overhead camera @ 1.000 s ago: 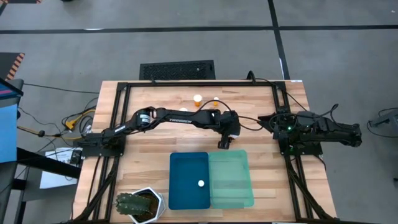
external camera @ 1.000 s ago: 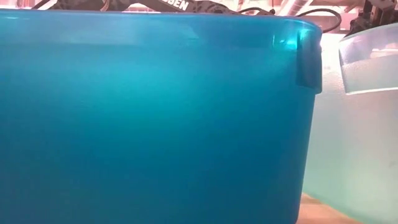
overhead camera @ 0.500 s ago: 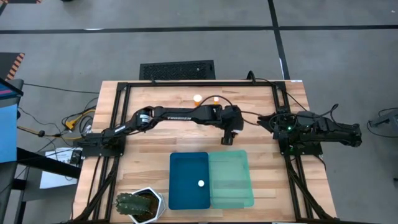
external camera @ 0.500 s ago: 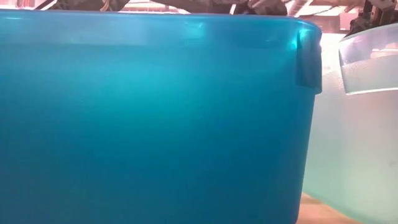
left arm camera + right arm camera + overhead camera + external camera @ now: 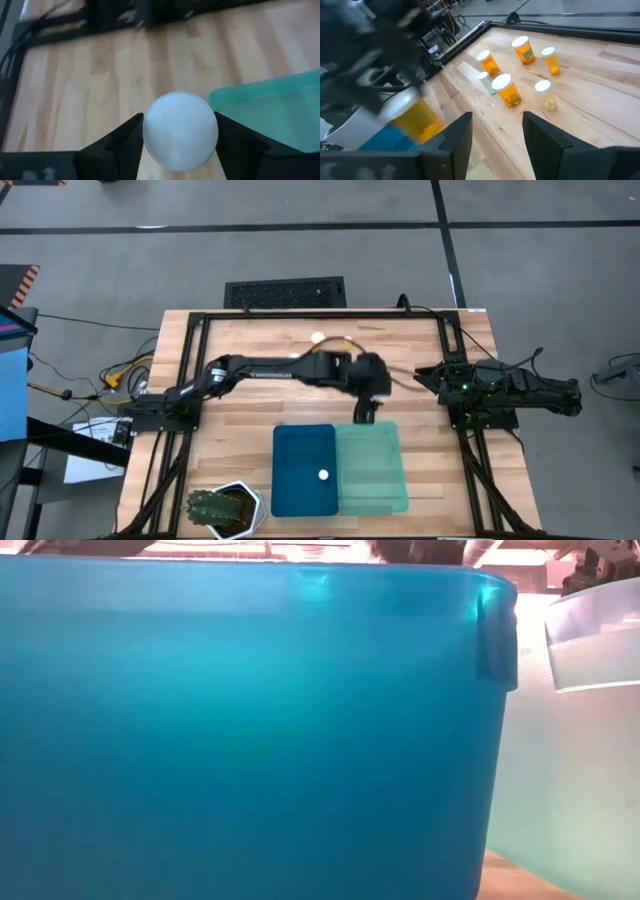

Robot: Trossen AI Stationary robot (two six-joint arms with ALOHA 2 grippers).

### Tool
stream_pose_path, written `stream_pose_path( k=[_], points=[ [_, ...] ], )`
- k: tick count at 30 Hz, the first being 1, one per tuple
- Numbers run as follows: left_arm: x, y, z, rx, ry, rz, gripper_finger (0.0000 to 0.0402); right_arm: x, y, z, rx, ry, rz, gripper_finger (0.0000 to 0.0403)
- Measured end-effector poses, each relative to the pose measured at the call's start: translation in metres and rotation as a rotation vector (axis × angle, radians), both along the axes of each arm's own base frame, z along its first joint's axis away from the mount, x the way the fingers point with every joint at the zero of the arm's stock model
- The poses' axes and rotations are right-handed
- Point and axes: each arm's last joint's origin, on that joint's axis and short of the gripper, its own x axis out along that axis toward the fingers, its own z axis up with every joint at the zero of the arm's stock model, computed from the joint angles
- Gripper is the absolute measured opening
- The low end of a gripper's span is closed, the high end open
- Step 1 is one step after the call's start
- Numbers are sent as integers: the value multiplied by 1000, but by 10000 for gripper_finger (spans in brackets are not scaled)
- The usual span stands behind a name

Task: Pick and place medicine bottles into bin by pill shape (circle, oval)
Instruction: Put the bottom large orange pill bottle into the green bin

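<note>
A green potted plant (image 5: pixel 222 511) sits at the table's near edge, left of the blue tray (image 5: pixel 303 470), which holds one white-capped bottle (image 5: pixel 323 475). The mint tray (image 5: pixel 372 467) touches it on the right. At the mint tray's far rim the left gripper (image 5: pixel 179 146) clamps a bottle (image 5: pixel 180 131). Beyond it six loose bottles (image 5: pixel 507 90) stand. The right gripper (image 5: pixel 496 131) waits with fingers spread at the right edge.

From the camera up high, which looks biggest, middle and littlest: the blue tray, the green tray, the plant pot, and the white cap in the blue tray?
1. Blue tray and green tray: they look alike in size.
2. Plant pot.
3. White cap.
</note>
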Motion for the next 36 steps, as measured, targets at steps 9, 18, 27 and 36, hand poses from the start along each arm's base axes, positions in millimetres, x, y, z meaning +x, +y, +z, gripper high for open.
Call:
stream_pose_path(
  k=[9,18,27,36],
  points=[
    [-8,-73,1,14,-3,-126,205,0,0,-1,5,9,-1,185],
    [-16,-137,-20,12,-26,-155,206,-1,0,-3,31,19,-8,181],
    [-28,-179,-62,3,-7,-139,206,-1,0,-3,31,18,-8,183],
    [-36,-188,-93,-19,52,-171,206,-1,0,-3,31,18,-8,183]
  ],
)
